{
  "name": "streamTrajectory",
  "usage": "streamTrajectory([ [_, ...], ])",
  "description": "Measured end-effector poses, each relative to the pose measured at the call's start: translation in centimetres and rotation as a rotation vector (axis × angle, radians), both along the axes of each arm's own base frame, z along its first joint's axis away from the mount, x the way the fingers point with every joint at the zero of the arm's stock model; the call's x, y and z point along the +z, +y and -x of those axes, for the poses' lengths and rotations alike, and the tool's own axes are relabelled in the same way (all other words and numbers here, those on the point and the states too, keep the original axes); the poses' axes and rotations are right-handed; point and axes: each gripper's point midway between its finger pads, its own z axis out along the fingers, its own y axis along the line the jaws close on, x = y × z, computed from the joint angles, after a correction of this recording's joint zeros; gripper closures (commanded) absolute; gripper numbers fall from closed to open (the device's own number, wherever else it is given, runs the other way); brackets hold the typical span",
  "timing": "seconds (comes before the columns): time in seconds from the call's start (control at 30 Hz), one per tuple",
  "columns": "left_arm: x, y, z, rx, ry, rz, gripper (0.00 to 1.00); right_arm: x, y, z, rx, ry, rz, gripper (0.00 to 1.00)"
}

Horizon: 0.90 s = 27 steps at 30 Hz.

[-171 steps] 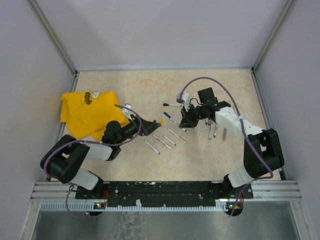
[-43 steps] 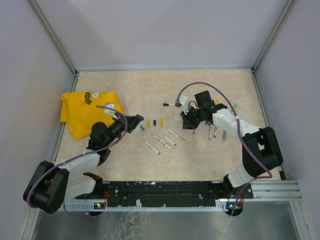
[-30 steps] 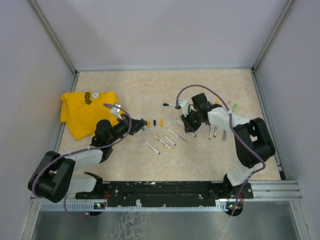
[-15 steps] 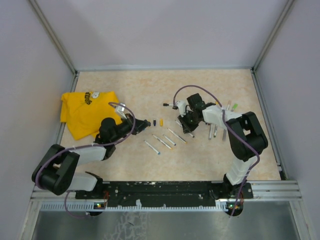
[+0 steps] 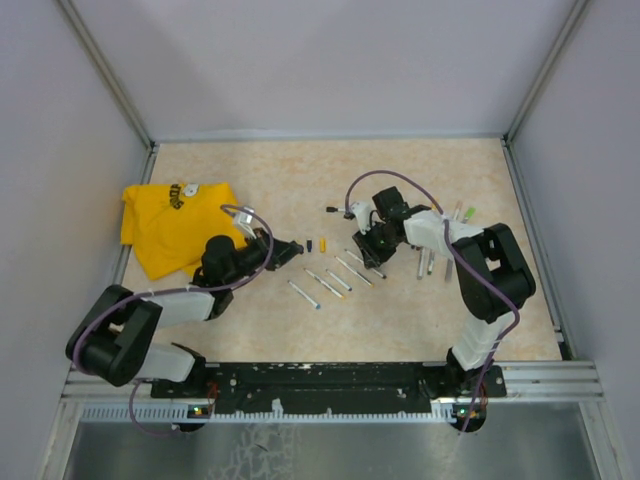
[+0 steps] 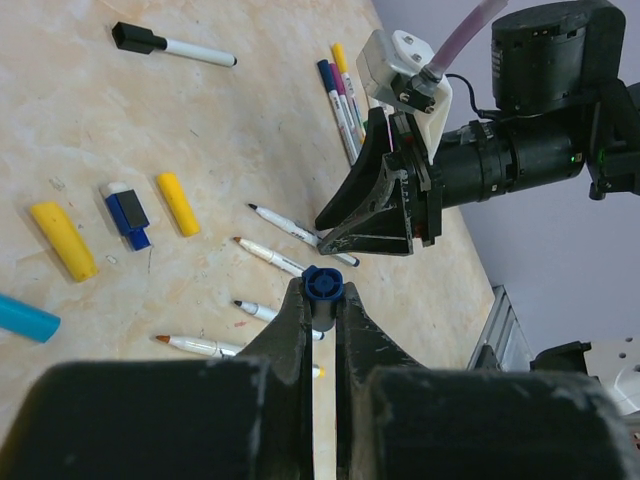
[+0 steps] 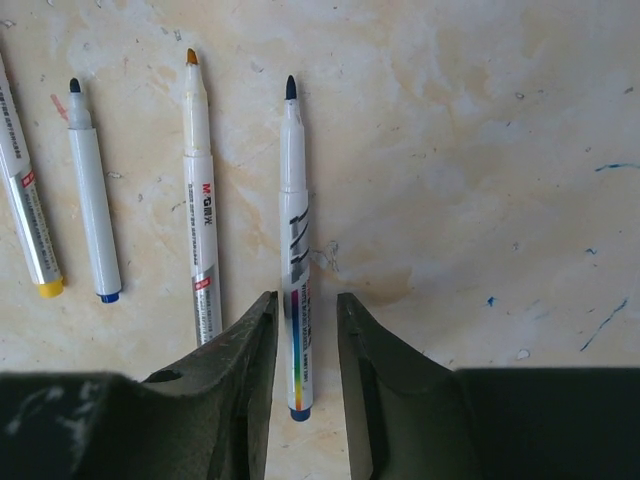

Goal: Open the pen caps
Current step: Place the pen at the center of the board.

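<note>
My left gripper [image 6: 323, 298] is shut on a dark blue pen cap [image 6: 323, 284], held well above the table; in the top view it [image 5: 291, 248] sits left of a black cap [image 5: 311, 244] and a yellow cap [image 5: 322, 244]. Two yellow caps [image 6: 62, 240] [image 6: 177, 203], a blue-black cap [image 6: 127, 208] and a cyan cap [image 6: 20, 318] lie on the table. My right gripper [image 7: 306, 312] [image 5: 372, 245] is open, its fingers either side of an uncapped blue-tipped pen [image 7: 294, 200] lying flat, not touching it.
Other uncapped pens [image 7: 200, 200] [image 7: 90, 200] lie left of the blue one. A capped black marker [image 5: 340, 210] lies behind the right gripper, and capped pens [image 5: 430, 262] to its right. A yellow cloth [image 5: 175, 225] lies at the left. Walls enclose the table.
My right gripper's jaws have parted and the blue-tipped pen now lies free between them. The left gripper has shut on the blue cap and has barely shifted.
</note>
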Motion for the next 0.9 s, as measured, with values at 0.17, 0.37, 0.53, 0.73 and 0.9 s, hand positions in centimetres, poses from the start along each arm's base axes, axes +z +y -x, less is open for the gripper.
streamTrajectory([
  [0.17, -0.4, -0.8, 0.2, -0.008, 0.016, -0.003, 1.00, 0.1, 0.0, 0.0, 0.004, -0.005, 0.001, 0.62],
  [0.37, -1.4, -2.3, 0.6, -0.023, 0.041, -0.020, 1.00, 1.3, -0.1, -0.4, 0.005, -0.048, 0.003, 0.59],
  [0.53, -2.3, -3.2, 0.7, -0.024, 0.063, -0.038, 1.00, 4.1, -0.1, -1.0, 0.013, -0.128, -0.031, 0.59],
  [0.73, -2.7, -4.5, 0.3, -0.017, 0.083, -0.065, 1.00, 6.1, -0.4, -1.5, 0.016, -0.176, -0.073, 0.58],
  [0.9, -2.9, -5.4, -0.1, -0.001, 0.099, -0.096, 1.00, 6.7, -0.9, -1.7, 0.008, -0.184, -0.092, 0.59],
])
